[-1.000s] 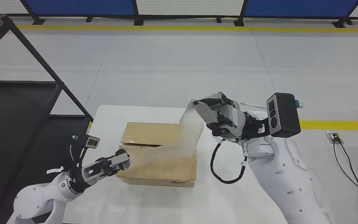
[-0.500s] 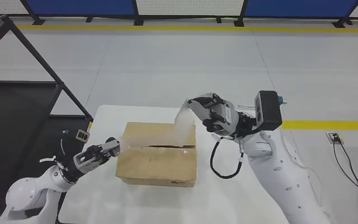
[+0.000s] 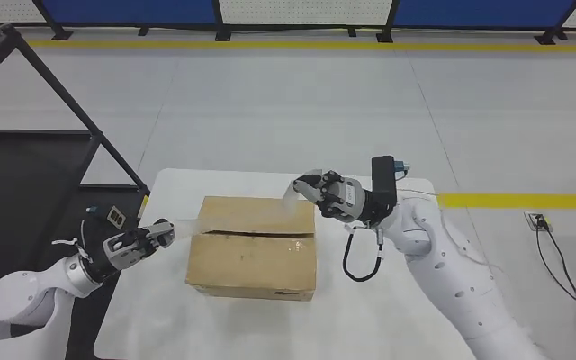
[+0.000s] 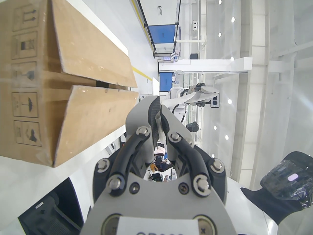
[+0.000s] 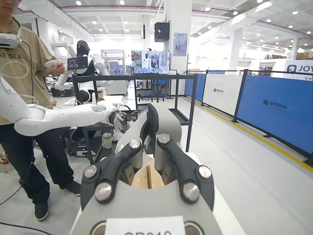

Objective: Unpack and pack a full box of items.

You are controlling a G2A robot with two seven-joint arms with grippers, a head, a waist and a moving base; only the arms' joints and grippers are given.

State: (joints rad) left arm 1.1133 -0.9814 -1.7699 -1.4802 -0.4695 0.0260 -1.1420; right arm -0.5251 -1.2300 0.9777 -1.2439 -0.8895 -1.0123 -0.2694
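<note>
- The left end effector (image 4: 159, 110) is clenched, with a thin clear strip of film (image 4: 158, 121) pinched between its pads. In the top view a faint streak seems to run from it toward the box, though I cannot trace it for certain.
- The right end effector (image 3: 309, 185) is also closed, gripping a translucent scrap of film (image 3: 295, 186) at its fingertips.
- The brown cardboard box (image 3: 252, 252) lies between the two end effectors. It is just ahead of the left fingertips and just below the right ones, which hang over its far corner. It rests flat on the white surface (image 3: 162, 315).
- Its two long top flaps (image 4: 97, 50) are folded down and meet at a centre seam, with a narrow gap and slightly lifted edges. Handling symbols are printed on one end wall, and no contents show.
- Judged from this, the step in hand is stripping the seal, at the very start of unpacking.
- The next move likely calls for pulling the film clear, letting it go, then slipping a fingertip under a flap edge at the seam.
</note>
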